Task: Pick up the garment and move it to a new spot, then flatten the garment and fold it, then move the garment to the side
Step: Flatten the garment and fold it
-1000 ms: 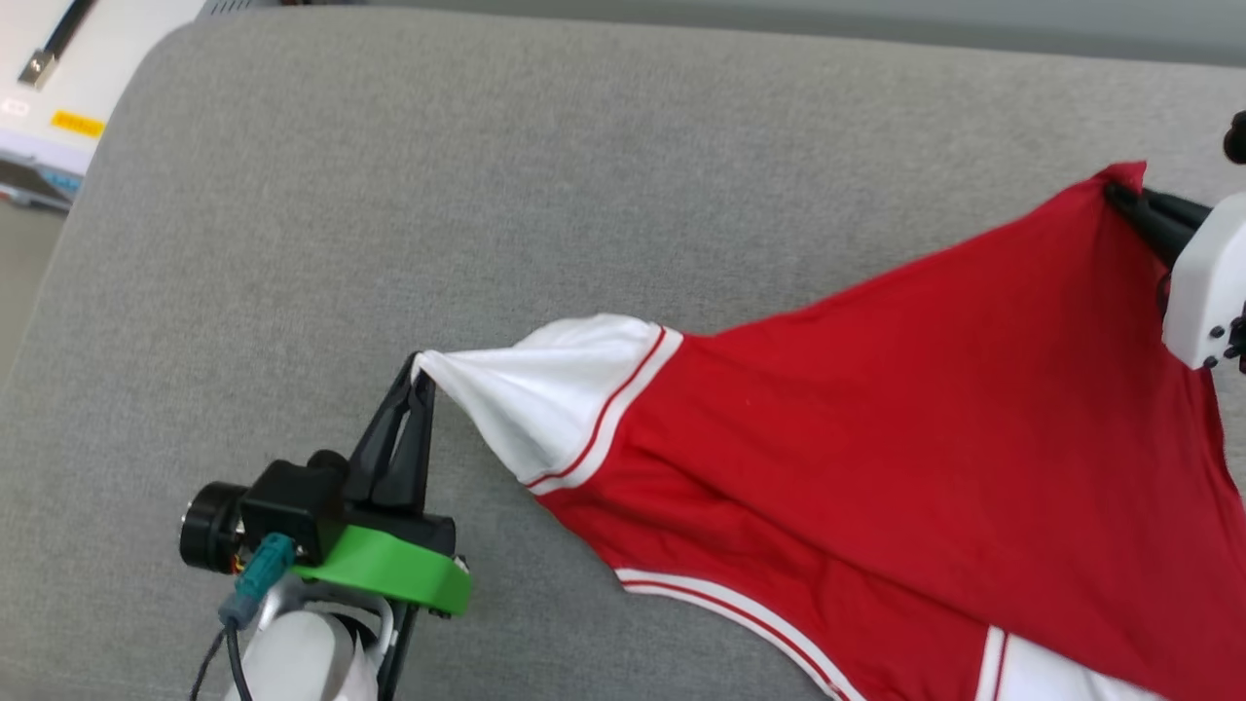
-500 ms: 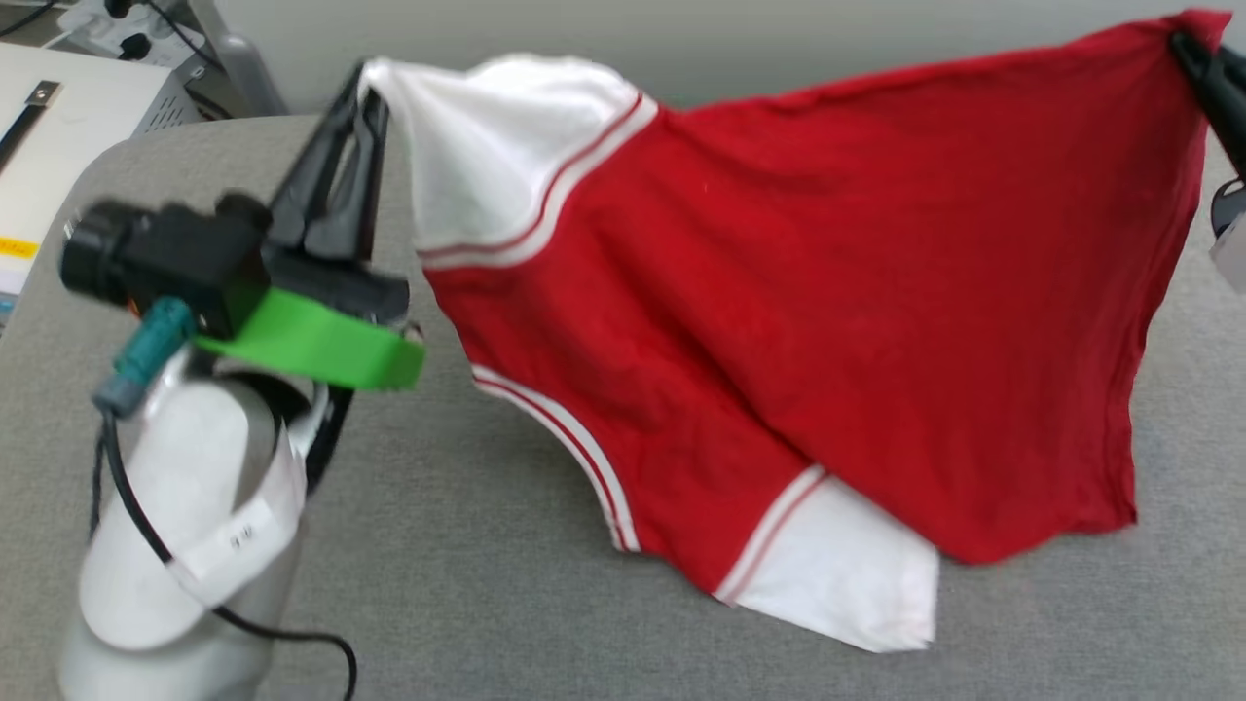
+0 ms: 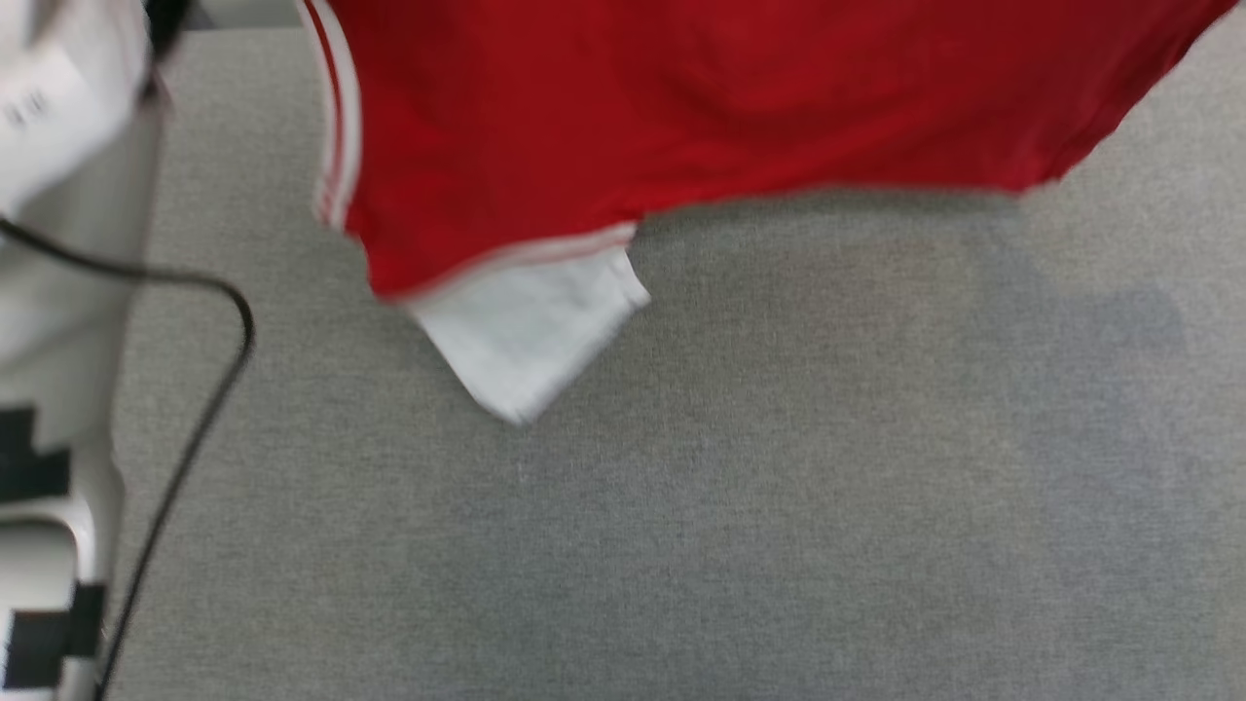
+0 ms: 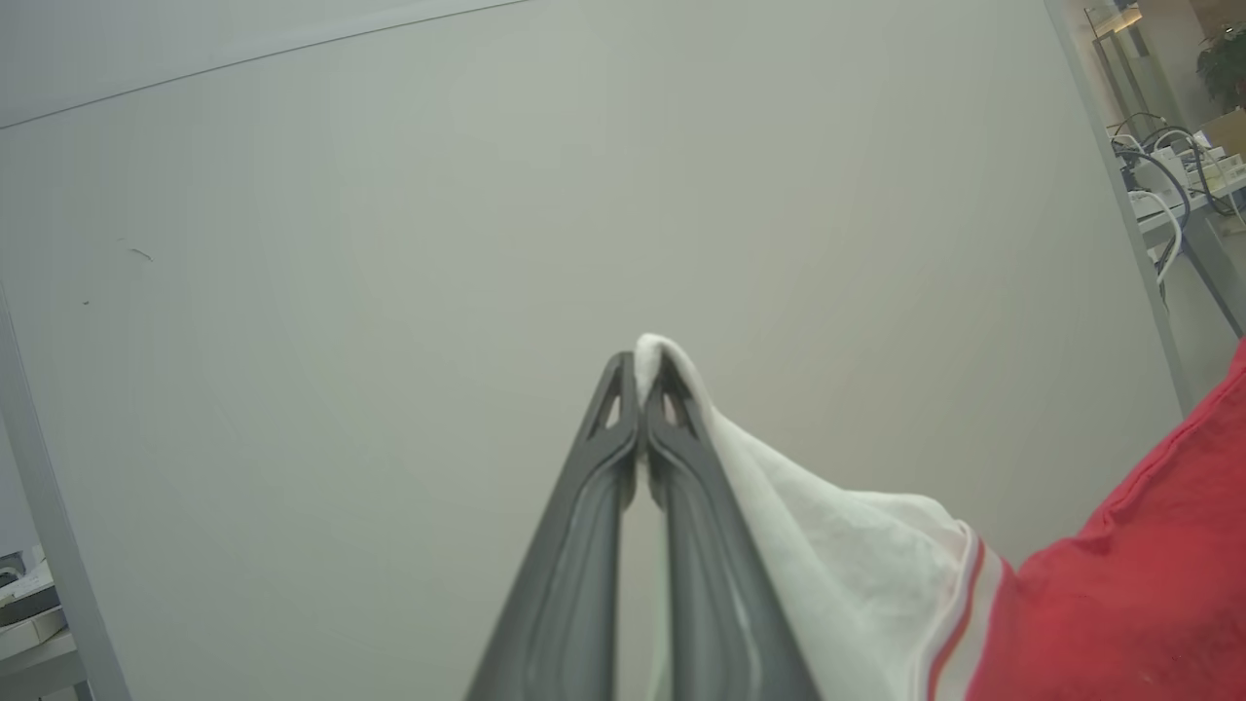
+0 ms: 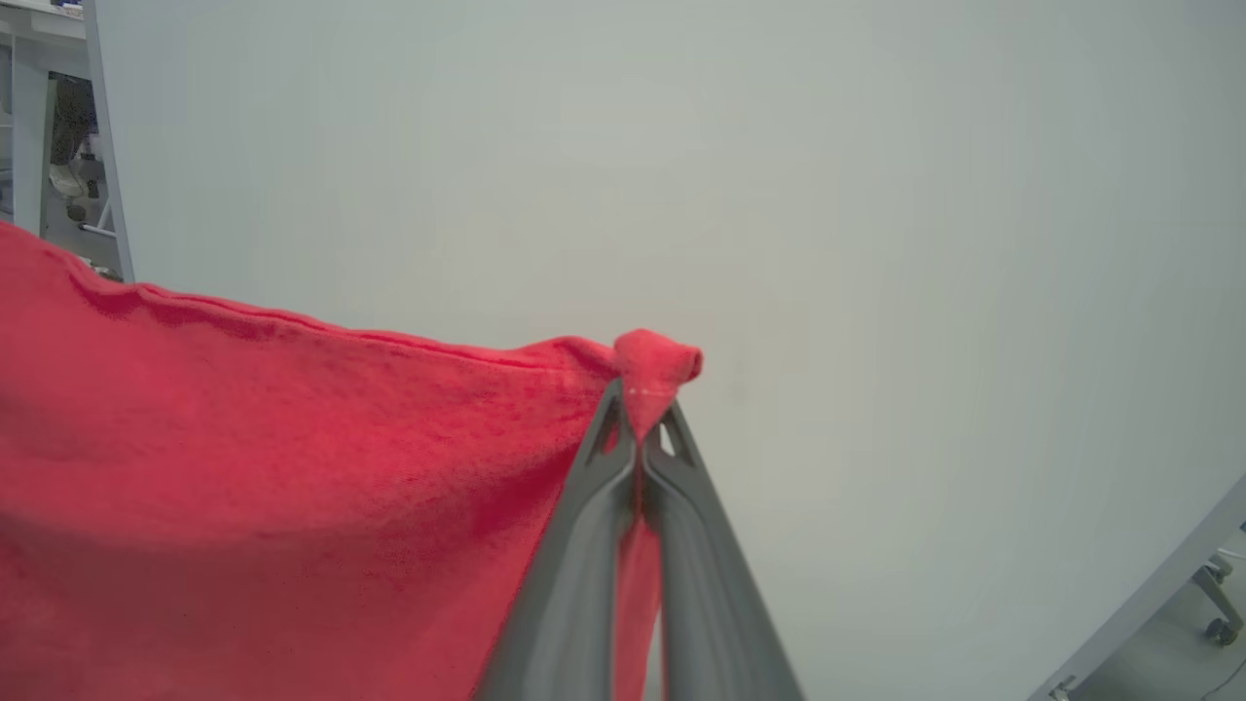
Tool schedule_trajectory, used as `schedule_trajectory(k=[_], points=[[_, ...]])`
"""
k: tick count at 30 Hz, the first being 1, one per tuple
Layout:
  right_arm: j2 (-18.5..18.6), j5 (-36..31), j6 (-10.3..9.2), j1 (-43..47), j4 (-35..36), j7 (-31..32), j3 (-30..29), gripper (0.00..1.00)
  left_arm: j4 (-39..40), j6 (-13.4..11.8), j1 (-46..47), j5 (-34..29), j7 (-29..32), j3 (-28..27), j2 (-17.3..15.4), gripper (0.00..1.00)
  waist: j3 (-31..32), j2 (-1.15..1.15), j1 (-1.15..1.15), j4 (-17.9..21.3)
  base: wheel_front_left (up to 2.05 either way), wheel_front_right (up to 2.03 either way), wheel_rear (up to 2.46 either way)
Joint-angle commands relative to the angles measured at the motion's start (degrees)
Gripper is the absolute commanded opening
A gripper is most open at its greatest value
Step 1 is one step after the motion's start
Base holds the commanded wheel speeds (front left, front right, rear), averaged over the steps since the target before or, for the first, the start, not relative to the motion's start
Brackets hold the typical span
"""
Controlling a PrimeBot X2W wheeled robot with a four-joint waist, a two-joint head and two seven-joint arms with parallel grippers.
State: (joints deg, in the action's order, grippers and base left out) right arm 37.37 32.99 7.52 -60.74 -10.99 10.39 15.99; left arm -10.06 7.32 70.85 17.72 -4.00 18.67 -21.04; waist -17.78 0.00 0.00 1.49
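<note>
Garment (image 3: 681, 97): red body spans the top of the head view, from upper left to upper right, hanging above the grey fabric-covered desk (image 3: 779, 545). The picture is motion-blurred.
Lower sleeve (image 3: 526, 331): white, hangs as the lowest point of the garment, left of centre. I cannot tell whether it touches the desk.
Trim (image 3: 336, 117): red-and-white stripe runs down the garment's left edge, with a second stripe where the lower sleeve joins the red.
Left gripper (image 4: 641, 370): fingers closed tight, nipping the tip of the other white sleeve (image 4: 837, 565) between them. The cloth drapes down the right-hand finger toward the red body at the lower right of the left wrist view.
Right gripper (image 5: 642, 404): fingers pressed together on a bunched red corner, a small nub of which pokes out above the tips. The red cloth stretches from there to the left edge of the right wrist view with its top hem taut.
Background, wrist views: plain pale wall (image 4: 389, 243) behind both pairs of fingers.
Left arm (image 3: 49, 195): pale forearm along the left edge of the head view, with a black cable (image 3: 195, 409) looping beside it.
Shadow (image 3: 1100, 389): faint dark patch on the desk at centre right.
</note>
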Motion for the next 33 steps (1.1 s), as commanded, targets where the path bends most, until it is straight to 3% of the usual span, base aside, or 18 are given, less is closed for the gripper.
schedule_trajectory(k=[1, 9, 16, 24, 33], points=[[-0.98, -1.11, -0.03, -3.81, -1.21, 0.01, -0.26, 0.00, -1.69, 0.12, 4.55, 0.49, -0.10, 0.69, 0.12, 0.00, -5.89, 0.00, 0.00, 1.32, 0.00, 0.00, 0.00], [-4.50, -6.68, -0.03, -24.05, -11.62, -2.93, 0.92, 0.00, -13.38, 0.15, 27.85, 1.63, -2.08, 6.34, -1.18, 0.00, -12.59, 0.00, 0.00, 2.72, 0.00, 0.00, 0.00], [-6.81, -8.53, -0.03, -36.55, -21.69, -6.86, 3.71, 0.00, -22.71, 0.16, 39.77, 4.45, -5.36, 10.17, -1.55, 0.00, -15.97, 0.00, 0.00, 3.41, 0.00, 0.00, 0.00], [-9.26, -6.81, -0.03, -39.52, -30.28, -12.06, 9.22, 0.00, -29.58, 0.16, 40.92, 7.82, -9.01, 14.51, -2.04, 0.00, -19.31, 0.00, 0.00, 3.48, 0.00, 0.00, 0.00], [-11.53, -2.18, -0.03, -32.78, -34.86, -17.06, 15.69, 0.00, -30.66, 0.16, 32.22, 11.83, -10.81, 18.09, -3.63, 0.00, -18.62, 0.00, 0.00, 3.07, 0.00, 0.00, 0.00]])
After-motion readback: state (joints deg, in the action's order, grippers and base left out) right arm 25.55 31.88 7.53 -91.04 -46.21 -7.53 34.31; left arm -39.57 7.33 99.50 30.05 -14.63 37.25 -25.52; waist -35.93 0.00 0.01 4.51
